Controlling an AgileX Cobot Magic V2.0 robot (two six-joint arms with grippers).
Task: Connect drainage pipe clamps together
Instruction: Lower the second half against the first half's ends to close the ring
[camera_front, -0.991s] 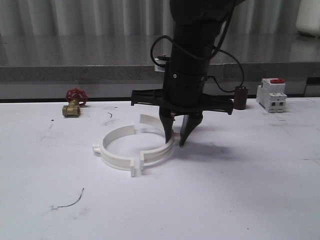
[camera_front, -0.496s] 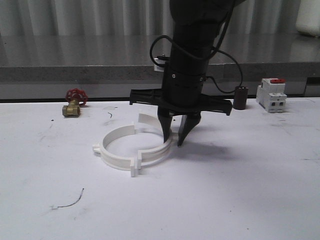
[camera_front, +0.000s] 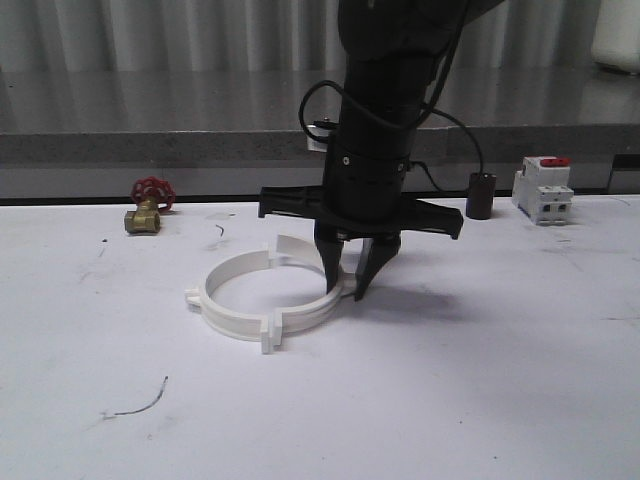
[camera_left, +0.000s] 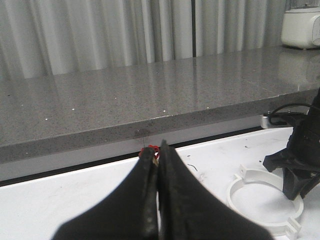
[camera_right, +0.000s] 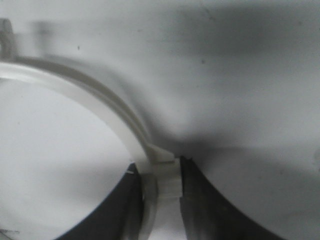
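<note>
- your right gripper (camera_front: 346, 288) grips the right half of the drainage pipe clamps (camera_front: 268, 296), one finger on each side of the band.
- the two smooth white plastic half-rings lie as a ring on the matte white table (camera_front: 480, 390); the rear tabs look slightly apart.
- your left gripper (camera_left: 157, 200) is pressed closed, holding nothing.

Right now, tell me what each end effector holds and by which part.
Right end effector grips the right-hand drainage pipe clamp across its curved band, at the outer lug. Left end effector is shut on nothing.
</note>
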